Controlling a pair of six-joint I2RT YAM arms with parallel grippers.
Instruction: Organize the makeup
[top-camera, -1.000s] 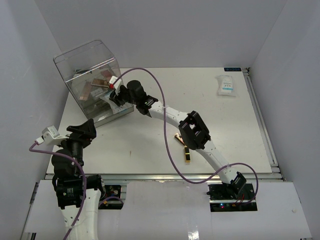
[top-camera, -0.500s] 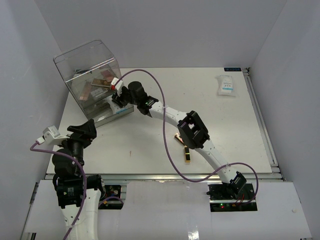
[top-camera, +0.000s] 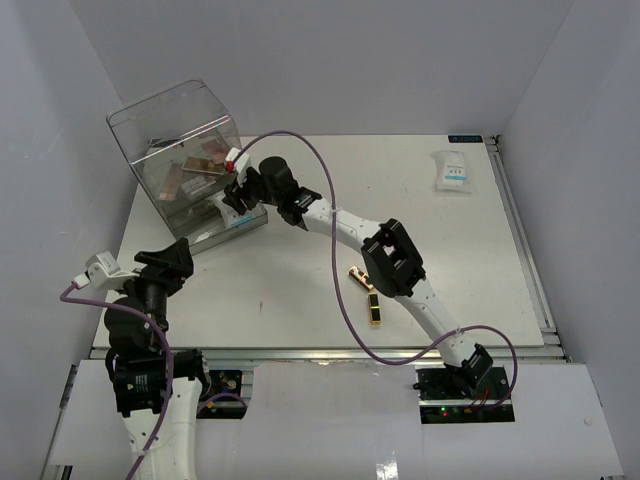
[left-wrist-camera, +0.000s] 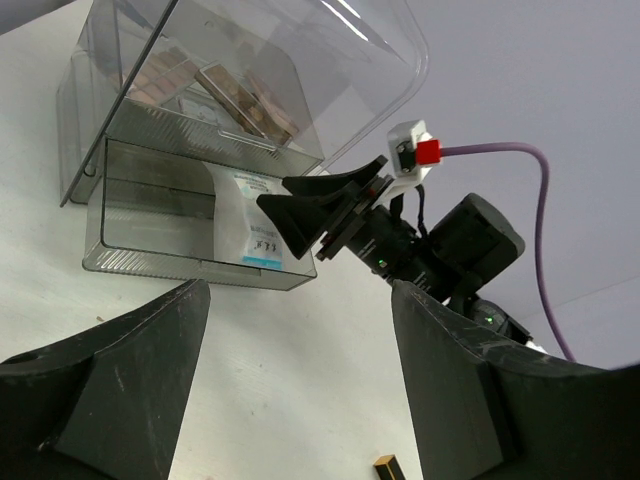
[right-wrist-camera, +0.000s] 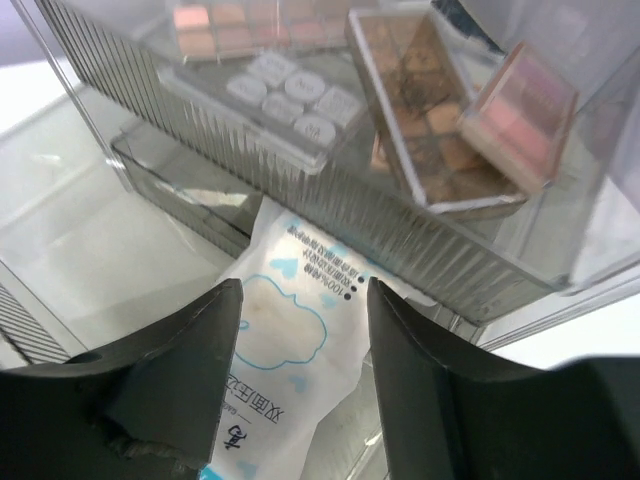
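My right gripper (right-wrist-camera: 303, 290) is at the open front of the clear box (top-camera: 180, 110), fingers astride a white-blue sachet (right-wrist-camera: 300, 340) that lies in the lower compartment. The jaws stand apart, with a gap beside the sachet, which rests on the compartment floor. Pink-brown eyeshadow palettes (right-wrist-camera: 430, 110) lie on the shelf above it. A second sachet (top-camera: 452, 170) lies at the table's far right. Two black-and-gold lipsticks (top-camera: 358, 278) (top-camera: 374, 308) lie mid-table. My left gripper (left-wrist-camera: 300, 290) hovers open and empty near the front left, facing the box.
The right arm (top-camera: 395, 258) stretches diagonally across the table from its base to the box. Its purple cable (top-camera: 325, 200) loops over the table's middle. White walls close in the table on three sides. A lipstick end (left-wrist-camera: 385, 466) shows below my left fingers.
The right gripper has drawn back a little from the box's lower compartment and its jaws have widened, letting go of the sachet. The left arm has not moved.
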